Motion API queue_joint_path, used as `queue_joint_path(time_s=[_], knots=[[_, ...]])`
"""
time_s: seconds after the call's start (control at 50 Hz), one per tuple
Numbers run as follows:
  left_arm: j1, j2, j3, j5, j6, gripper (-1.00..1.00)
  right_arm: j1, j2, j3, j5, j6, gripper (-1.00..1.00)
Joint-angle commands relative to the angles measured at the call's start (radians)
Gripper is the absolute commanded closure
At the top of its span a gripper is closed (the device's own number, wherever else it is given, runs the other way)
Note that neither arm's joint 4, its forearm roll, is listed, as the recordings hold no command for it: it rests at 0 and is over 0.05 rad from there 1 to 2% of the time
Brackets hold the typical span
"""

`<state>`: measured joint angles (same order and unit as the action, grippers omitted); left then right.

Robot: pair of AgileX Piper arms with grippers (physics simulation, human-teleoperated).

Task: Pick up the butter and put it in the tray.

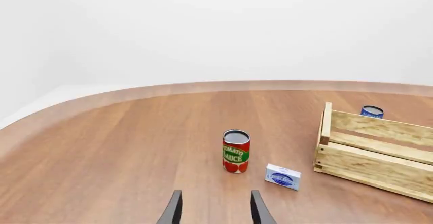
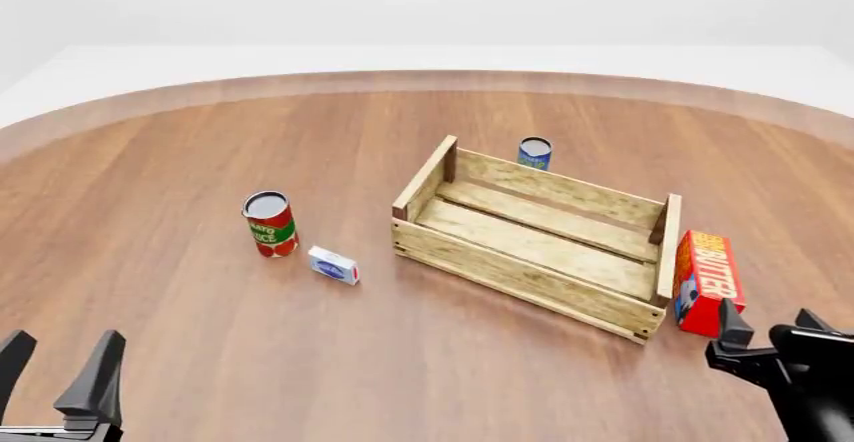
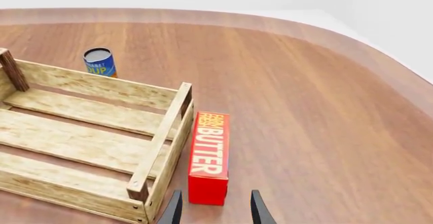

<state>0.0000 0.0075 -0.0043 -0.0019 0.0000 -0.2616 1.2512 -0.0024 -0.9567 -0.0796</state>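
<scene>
We are judging the butter (image 3: 208, 158) a light, stiff carton, best pinched across its narrow sides; both arms' fingers (image 3: 174, 210) are hanging spread, empty.

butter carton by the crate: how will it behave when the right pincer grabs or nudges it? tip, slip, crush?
The butter lies lengthwise, about as wide as it is tall, so a sideways nudge would probably slide it. Its flat faces should suit the open right pincer. It looks like a thin carton, likely light and somewhat crushable. The tray sits right beside it, leaving little finger room on that side.
</scene>
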Motion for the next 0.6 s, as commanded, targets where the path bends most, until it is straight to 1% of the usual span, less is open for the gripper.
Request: queue_joint_path(time_s=[0.02, 0.22, 0.4, 0.5, 0.6], knots=[[0.000, 0.000, 0.000, 0.000, 0.000, -1.00, 0.001, 0.044, -0.007, -0.036, -0.003, -1.00], [0.000, 0.000, 0.000, 0.000, 0.000, -1.00, 0.006, 0.112, -0.013, -0.091, -0.001, -1.00], [0.000, 0.000, 0.000, 0.000, 0.000, -1.00, 0.010, 0.160, -0.028, -0.120, 0.002, -1.00], [0.000, 0.000, 0.000, 0.000, 0.000, -1.00, 0.013, 0.210, -0.032, -0.160, 0.002, -1.00], [0.000, 0.000, 0.000, 0.000, 0.000, -1.00, 0.015, 0.229, -0.042, -0.167, 0.002, -1.00]])
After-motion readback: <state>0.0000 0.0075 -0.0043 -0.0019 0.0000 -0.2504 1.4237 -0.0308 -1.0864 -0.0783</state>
